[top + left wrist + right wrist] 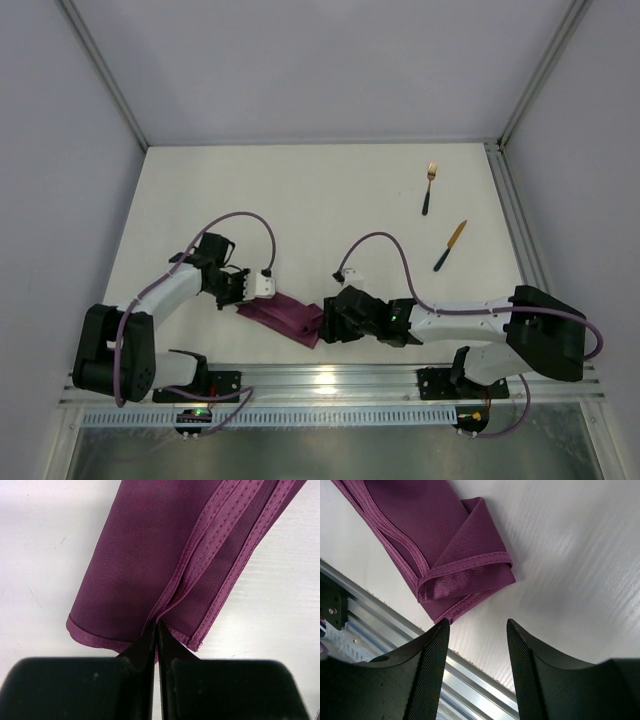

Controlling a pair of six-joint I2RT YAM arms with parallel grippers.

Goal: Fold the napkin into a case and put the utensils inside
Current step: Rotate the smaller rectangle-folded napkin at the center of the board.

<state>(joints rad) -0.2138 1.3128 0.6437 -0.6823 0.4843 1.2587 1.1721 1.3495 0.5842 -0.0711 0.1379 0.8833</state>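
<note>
Now, near edge: an aluminium rail (330,380) runs across the front of the white table (300,200), with both arm bases bolted to it.
Napkin (288,315): lies on the table just beyond the rail, between the 2 grippers, folded into a narrow magenta-purple oblong with stitched hems showing along its length. It slants, its left end farther from the rail than its right end.
Right gripper (477,625): open, with its 2 ribbed fingers standing well apart and nothing between them. It sits low at the napkin's right end, where the cloth is doubled over in a loose fold. One fingertip is just beside the bottom corner of that fold; whether it touches the cloth cannot be told.
Left gripper (157,625): closed, fingers pressed together, pinching the hemmed edge of the napkin at its left end. The stitched border runs straight into the tips.
Knife (450,246): gold blade, dark handle, lying on the table well beyond the right gripper, on the right side.
Fork (429,187): gold head, dark handle, farther back again, near the knife but apart from it, tines pointing away.
</note>
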